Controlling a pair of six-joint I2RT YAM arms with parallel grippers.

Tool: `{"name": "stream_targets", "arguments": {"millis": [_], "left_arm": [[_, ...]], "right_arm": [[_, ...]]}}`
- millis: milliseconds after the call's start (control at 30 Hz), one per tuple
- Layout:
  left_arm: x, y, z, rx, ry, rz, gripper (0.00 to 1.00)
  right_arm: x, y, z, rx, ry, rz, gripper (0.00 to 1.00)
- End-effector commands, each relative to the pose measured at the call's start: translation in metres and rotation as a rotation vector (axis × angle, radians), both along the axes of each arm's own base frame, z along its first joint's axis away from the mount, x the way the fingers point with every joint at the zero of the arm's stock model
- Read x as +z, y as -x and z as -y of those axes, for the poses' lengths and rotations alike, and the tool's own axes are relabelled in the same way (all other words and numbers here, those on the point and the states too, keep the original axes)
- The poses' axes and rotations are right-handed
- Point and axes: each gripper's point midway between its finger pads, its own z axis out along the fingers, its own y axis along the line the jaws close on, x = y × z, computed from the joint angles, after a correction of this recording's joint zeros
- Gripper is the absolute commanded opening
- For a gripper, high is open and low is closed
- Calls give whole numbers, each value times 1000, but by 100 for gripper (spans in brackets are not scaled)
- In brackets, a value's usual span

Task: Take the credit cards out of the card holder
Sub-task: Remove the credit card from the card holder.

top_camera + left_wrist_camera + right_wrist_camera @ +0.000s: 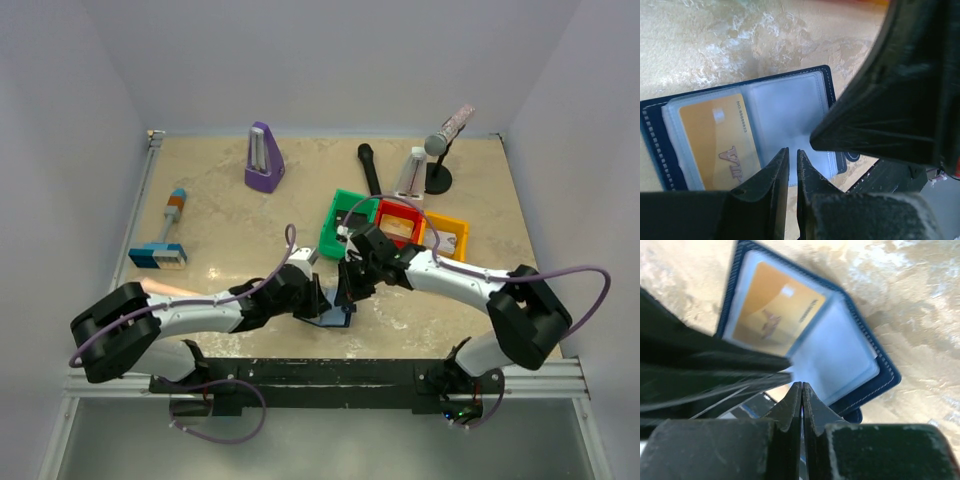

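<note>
Our left gripper point(793, 152) has its jaws almost together; we cannot tell if it pinches anything. Just beyond its tips lies the open card holder point(785, 105), a gold credit card point(715, 145) sleeved inside. Our right gripper point(801, 386) is clenched at the holder's edge. The card is likely light, stiff and slick, so pinch its edge.

Card holder point(883, 371): dark navy cover, leather-look, matt, fine grain, pale stitching along the edge. Inner sleeves point(785, 115) were clear soft plastic, slightly cloudy, with a dull sheen. Credit card point(715, 142) looked like smooth plastic with a satin gold face and shinier lettering. Table point(740, 45) had a beige marbled top, smooth, low gloss. Left gripper point(793, 155) and right gripper point(801, 388) were matt black plastic, grainy, scuffed at the edges. Bins point(335, 230) were glossy coloured plastic. Rail point(590, 378) looked like bare silver metal.
</note>
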Motion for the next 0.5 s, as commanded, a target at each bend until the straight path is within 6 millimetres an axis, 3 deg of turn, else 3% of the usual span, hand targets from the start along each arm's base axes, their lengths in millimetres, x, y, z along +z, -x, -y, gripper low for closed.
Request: {"name": "stream_targets", "arguments": {"millis": [0,200,467], "left_arm": [[11,-6,-9,58,20,46,16],[-7,-6,-34,140,-47,25,15],[-29,-6,-59,230,-175,-30,13]], "right_arm": [[-13,-7,1,-2,0,-10,3],[-34,-11,9,-19,41,-46,2],[-37,-15,12,-13,70,-35,2]]}}
